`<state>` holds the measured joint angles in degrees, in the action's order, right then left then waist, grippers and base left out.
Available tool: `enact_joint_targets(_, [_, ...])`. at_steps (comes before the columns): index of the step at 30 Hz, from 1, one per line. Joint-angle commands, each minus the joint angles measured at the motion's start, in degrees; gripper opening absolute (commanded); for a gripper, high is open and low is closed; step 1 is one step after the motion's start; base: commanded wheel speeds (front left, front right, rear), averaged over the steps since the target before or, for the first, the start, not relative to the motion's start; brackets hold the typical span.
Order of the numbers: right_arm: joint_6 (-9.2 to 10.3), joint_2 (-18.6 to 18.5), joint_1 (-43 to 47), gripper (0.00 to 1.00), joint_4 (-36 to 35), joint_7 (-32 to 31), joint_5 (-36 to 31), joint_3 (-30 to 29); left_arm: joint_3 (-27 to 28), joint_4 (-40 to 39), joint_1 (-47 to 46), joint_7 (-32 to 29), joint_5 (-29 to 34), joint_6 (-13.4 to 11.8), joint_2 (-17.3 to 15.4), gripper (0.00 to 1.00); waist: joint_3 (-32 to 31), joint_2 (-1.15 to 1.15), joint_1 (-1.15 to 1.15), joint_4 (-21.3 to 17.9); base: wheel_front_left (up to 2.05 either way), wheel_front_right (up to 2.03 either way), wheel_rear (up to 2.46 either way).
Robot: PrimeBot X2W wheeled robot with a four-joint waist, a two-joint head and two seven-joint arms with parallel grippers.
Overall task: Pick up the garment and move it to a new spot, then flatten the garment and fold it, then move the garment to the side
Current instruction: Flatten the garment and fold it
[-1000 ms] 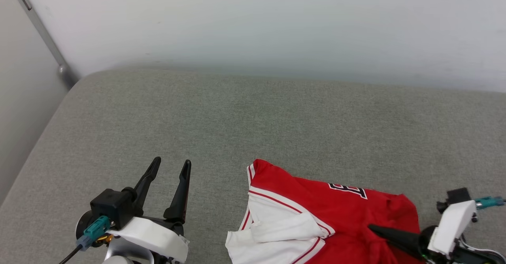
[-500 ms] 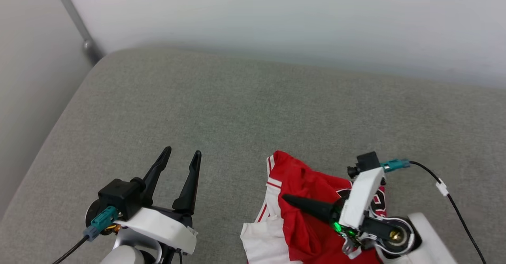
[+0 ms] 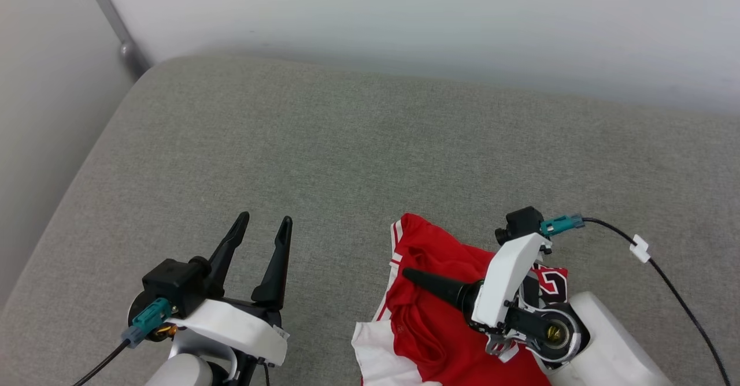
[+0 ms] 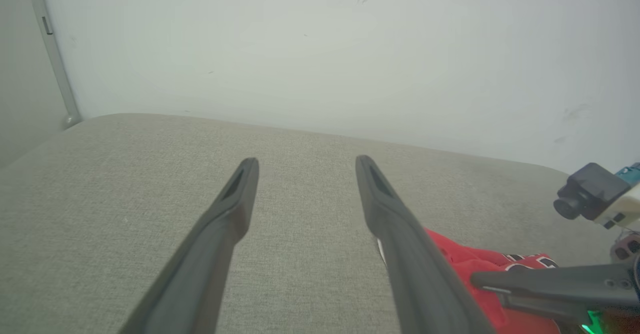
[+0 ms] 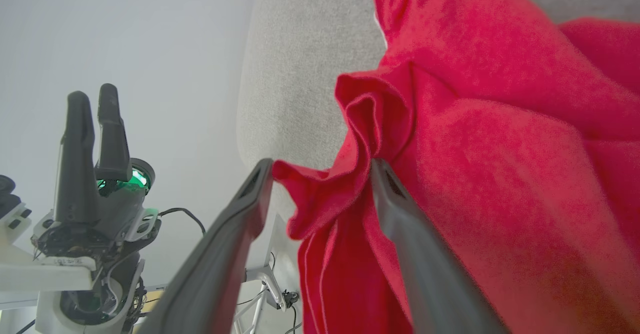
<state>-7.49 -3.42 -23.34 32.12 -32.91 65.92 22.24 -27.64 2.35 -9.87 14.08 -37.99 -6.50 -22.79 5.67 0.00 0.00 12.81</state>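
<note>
red jersey t-shirt with white sleeves [image 3: 425, 331] lies bunched on a grey woven cushion [image 3: 347, 155]; right gripper [image 5: 321, 166] spread astride a fold, left gripper [image 4: 306, 161] spread nearby.

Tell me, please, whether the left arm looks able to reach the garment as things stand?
Probably yes: the left pincer stands open over bare cushion, and the garment lies beside it with nothing between, though the right pincer straddles a fold.

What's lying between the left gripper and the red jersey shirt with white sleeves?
Nothing but bare grey woven cushion; the head view shows that stretch between the left gripper and the crumpled red jersey shirt.
</note>
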Motion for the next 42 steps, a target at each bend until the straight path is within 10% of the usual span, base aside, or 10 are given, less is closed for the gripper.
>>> enact_joint_targets(1, [0.01,-1.0,-0.8,1.0,-1.2,0.6,-0.8,0.4,0.1,0.1,-0.4,0.2,0.3,0.2,0.1,1.0,-0.5,0.0,0.0,-0.7,0.0,0.0,0.0])
enact_joint_targets(8, [0.01,-10.9,0.7,1.0,-9.0,10.8,-17.9,3.2,0.0,0.6,1.3,0.2,0.4,-0.9,-0.3,1.0,-3.0,0.0,0.0,-3.2,0.0,0.0,0.0])
enact_joint_targets(14, [0.01,-15.2,6.4,1.0,-11.9,19.9,-35.7,-6.8,0.6,0.6,3.1,-0.2,0.0,-2.2,-1.0,1.0,-4.6,0.0,0.0,-5.7,0.0,0.0,0.0])
enact_joint_targets(25, [0.01,-7.4,19.9,1.0,-28.3,30.7,-54.4,-27.0,2.8,-0.7,5.5,0.2,0.0,-5.6,-1.9,1.0,-5.4,0.0,0.0,-8.5,0.0,0.0,0.0])
enact_joint_targets(42, [0.01,-1.3,29.2,1.0,-37.8,32.0,-56.3,-25.9,3.2,-1.4,8.4,0.3,0.5,-7.1,-2.8,1.0,-6.9,0.0,0.0,-10.6,0.0,0.0,0.0])
